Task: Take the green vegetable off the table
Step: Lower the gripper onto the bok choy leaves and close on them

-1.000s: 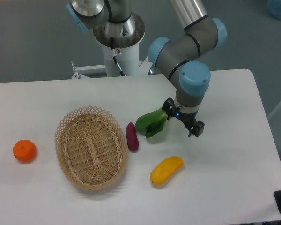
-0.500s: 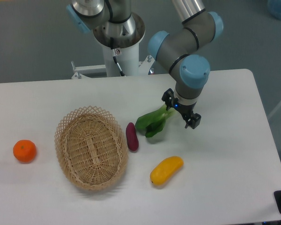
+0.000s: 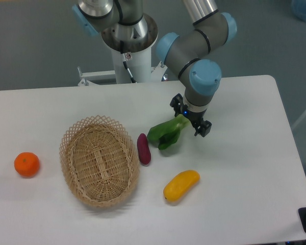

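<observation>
The green vegetable (image 3: 164,133) lies on the white table (image 3: 245,168), dark leaves toward the lower left and pale stalk end toward the upper right. My gripper (image 3: 189,116) is low over the stalk end, with its jaws apart. One finger (image 3: 176,103) stands on the far side of the stalk and the other finger (image 3: 204,127) on the near right side. The vegetable rests on the table and is not lifted.
A purple eggplant-like piece (image 3: 143,148) lies just left of the vegetable. A yellow oblong fruit (image 3: 181,185) lies in front of it. A wicker basket (image 3: 99,160) stands at the left, and an orange (image 3: 26,164) at the far left.
My gripper has moved left and toward the back, from right of the vegetable to over its stalk end. The vegetable has not moved.
</observation>
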Controlling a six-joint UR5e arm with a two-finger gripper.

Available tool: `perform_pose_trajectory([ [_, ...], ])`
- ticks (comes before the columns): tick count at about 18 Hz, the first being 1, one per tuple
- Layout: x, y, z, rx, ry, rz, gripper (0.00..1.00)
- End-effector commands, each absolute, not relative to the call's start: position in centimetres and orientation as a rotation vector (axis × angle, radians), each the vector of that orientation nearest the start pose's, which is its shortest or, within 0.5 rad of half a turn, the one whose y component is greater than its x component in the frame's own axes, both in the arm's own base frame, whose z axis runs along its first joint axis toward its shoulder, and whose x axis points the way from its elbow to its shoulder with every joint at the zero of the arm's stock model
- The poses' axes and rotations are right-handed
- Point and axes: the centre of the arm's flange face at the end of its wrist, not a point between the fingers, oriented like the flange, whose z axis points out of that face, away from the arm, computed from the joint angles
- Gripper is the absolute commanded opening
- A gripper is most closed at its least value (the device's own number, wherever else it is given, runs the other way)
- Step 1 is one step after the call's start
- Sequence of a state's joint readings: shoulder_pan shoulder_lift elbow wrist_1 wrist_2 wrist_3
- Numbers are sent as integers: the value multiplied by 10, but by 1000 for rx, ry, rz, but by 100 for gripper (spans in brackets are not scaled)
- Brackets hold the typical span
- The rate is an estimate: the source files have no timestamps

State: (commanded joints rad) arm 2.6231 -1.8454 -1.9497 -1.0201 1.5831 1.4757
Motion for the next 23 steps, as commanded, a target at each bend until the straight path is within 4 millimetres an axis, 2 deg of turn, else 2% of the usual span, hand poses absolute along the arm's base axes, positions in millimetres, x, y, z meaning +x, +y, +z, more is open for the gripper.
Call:
perform_pose_trajectory([
  [11,-375,369,209,-3124,635,-182,100],
  [21,-361,373,186,-3141,586,-200,100],
  [23,-360,373,184,-3142,589,-204,85],
])
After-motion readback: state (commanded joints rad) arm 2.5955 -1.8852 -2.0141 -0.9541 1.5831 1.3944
